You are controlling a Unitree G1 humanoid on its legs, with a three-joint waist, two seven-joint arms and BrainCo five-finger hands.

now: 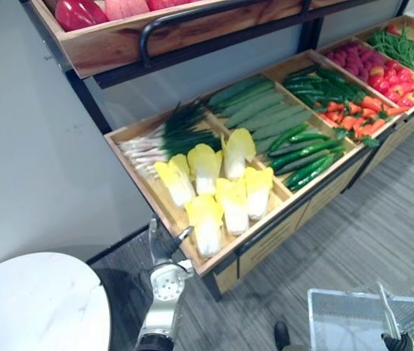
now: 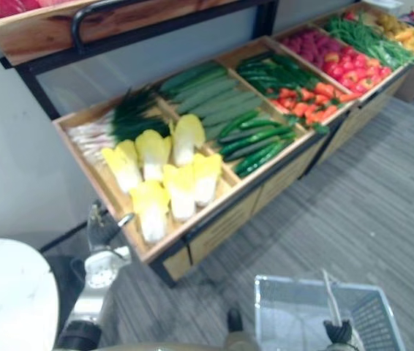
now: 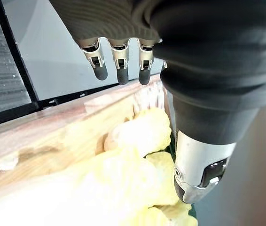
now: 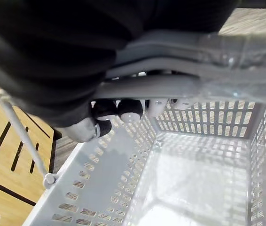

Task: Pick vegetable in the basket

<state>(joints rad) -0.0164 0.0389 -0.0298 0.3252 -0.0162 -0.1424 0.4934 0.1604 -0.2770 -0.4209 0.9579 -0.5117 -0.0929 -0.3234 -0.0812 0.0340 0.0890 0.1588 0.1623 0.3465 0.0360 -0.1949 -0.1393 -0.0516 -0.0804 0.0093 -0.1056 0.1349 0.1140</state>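
Several yellow-white cabbages (image 1: 218,186) lie in the near wooden crate (image 1: 142,191) of the sloped stand. My left hand (image 1: 167,281) is open just below the crate's front corner, fingers pointing up and touching nothing. In the left wrist view its fingers (image 3: 119,61) hang straight over the crate edge (image 3: 53,127), with cabbages (image 3: 137,136) beyond. A grey plastic basket (image 1: 339,322) hangs at the lower right, empty inside (image 4: 194,179). My right hand (image 1: 397,341) is shut on the basket handle (image 4: 170,84).
Green onions (image 1: 167,135), cucumbers (image 1: 302,150), carrots (image 1: 357,117) and red peppers (image 1: 393,80) fill the other crates. A shelf with red fruit (image 1: 79,13) overhangs the stand. A round white table (image 1: 39,303) stands at the lower left.
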